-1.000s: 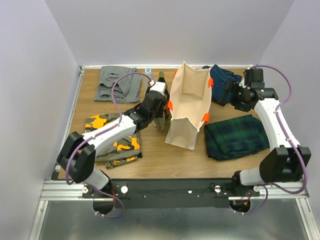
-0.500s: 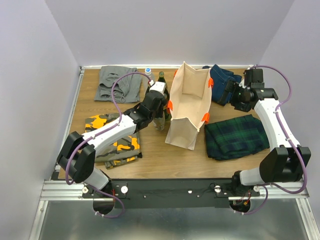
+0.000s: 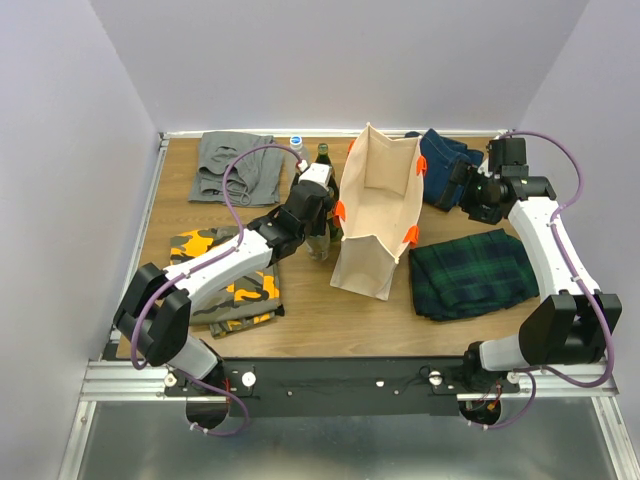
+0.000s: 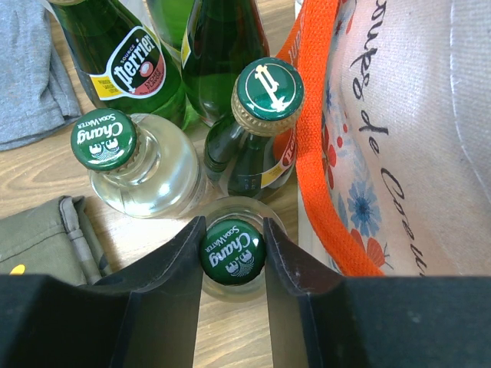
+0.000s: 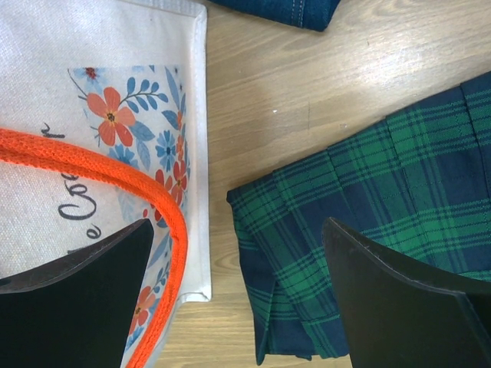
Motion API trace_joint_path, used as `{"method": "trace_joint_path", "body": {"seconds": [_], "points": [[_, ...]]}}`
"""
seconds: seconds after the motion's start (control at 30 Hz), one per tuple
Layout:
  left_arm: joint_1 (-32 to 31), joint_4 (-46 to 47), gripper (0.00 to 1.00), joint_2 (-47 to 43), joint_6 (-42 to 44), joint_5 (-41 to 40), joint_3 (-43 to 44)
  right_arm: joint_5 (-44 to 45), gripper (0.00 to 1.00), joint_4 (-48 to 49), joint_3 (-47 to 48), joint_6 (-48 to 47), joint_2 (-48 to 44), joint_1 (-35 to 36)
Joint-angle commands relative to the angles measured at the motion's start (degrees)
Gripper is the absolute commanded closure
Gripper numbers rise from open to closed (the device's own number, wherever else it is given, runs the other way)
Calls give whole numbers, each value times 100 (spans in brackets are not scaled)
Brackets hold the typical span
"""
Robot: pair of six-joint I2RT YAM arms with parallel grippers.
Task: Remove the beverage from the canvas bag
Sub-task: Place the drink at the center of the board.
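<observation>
Beside the canvas bag (image 3: 362, 262), on its left, a cluster of glass bottles stood on the wood-grain table (image 5: 307, 69).

**Bag:** tall, boxy, cream woven cloth with coarse-knit orange handles (image 4: 314, 153). It stood upright with its mouth open at mid-table, between the two arms.

**Left wrist view:**
- a clear, round-shouldered soda-water bottle (image 4: 232, 253) with a green crimped cap
- a second clear bottle (image 4: 103, 139) of the same kind
- a dark green Perrier bottle (image 4: 134, 65)
- a green bottle with a gold-collared cap (image 4: 268, 90), close against the handle

Only this view gave the cap lettering.

**Overhead view:** the bottles appeared only as small shapes partly hidden by the arm. It added the folded clothes, a grey garment (image 3: 235, 165) and a camouflage cloth (image 3: 215, 250).

**Right wrist view:** a pleated green-and-navy plaid cloth (image 5: 368, 199) and a denim edge (image 5: 284, 9).

**Left gripper** (image 4: 232, 230): the fingers were drawn nearly together and pressed against either side of the soda-water bottle's cap, outside the bag.

**Right gripper** (image 5: 238, 230): the fingers were spread fully wide and held nothing, above the bag's right wall and the plaid cloth.
</observation>
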Motion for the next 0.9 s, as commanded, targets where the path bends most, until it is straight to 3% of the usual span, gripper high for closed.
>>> {"method": "trace_joint_path", "body": {"seconds": [0.0,0.17,0.87], "points": [[27,203,58,-237,-122,-163,216,73,0,65,-87,24,44,-5],[27,203,53,-281,-122,-172,216,73,0,65,-87,24,44,-5],[19,185,53,-386,-113,-172,199,55,0,65,-95,41,0,-5]]}}
